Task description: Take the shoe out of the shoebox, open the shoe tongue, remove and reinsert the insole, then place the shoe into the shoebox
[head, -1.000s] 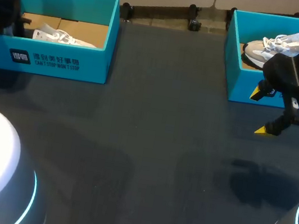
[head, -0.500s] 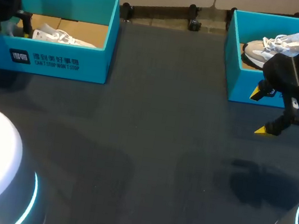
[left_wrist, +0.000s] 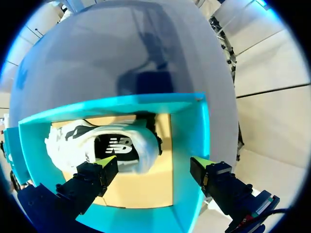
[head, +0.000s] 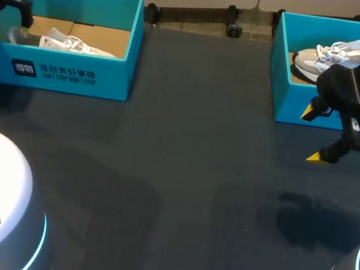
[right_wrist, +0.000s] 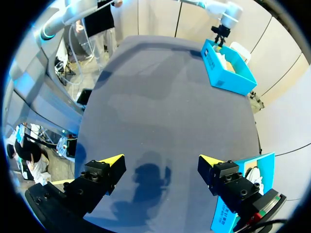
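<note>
Dark grey table (right_wrist: 160,97) lies under the gaping right claw (right_wrist: 161,159); left claw (left_wrist: 154,161) gapes over a teal shoebox (left_wrist: 190,126).

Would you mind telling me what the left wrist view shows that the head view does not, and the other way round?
Only the left wrist view shows the dark inside of the white shoe and the left end effector open, seemingly astride one wall of the left shoebox. Only the head view shows the second shoe in the right shoebox, and the right end effector open above the table in front of that box. Both show the left shoebox with the white shoe lying inside.
</note>
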Motion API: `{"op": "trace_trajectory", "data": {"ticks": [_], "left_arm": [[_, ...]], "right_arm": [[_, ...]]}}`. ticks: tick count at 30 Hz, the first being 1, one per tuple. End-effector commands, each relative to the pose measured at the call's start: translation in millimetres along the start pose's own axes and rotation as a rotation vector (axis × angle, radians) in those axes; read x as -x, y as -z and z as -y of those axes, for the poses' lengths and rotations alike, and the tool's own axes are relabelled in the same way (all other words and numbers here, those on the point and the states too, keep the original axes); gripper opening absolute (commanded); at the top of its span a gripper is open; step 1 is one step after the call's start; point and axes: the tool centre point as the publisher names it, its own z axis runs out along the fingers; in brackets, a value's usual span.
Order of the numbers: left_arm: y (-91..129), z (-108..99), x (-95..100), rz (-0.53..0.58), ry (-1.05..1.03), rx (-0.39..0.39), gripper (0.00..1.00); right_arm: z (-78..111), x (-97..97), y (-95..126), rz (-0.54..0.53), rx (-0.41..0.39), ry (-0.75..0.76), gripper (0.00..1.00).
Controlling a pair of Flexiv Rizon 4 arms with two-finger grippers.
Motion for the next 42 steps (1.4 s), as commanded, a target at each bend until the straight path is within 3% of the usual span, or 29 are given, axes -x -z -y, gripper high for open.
{"op": "trace_trajectory", "data": {"ticks": [1, 4, 15, 20, 29, 42], "left_arm": [[17, 9, -2.4, 0.009, -0.004, 0.011, 1.0], [24, 10, -2.3, 0.015, -0.003, 0.014, 1.0], [62, 23, 0.5, 0.018, 0.042, 0.058, 1.0], [80, 36, 2.7, 0.078, 0.081, 0.075, 1.0], [105, 54, 1.7, 0.084, 0.094, 0.034, 1.0], [107, 72, -4.7, 0.077, 0.106, 0.052, 1.0]], "right_arm": [[-1.2, 2.1, -1, -0.004, -0.003, -0.001, 1.0], [0.4, 4.8, 1, -0.002, -0.007, 0.0, 1.0], [46.4, 59.6, 23, 0.015, -0.099, -0.057, 1.0], [63.7, 82.2, 29, 0.009, -0.111, -0.101, 1.0], [94.0, 113.7, 37, -0.013, -0.133, -0.192, 1.0], [121.3, 149.0, 41, 0.099, -0.114, -0.426, 1.0]]}}
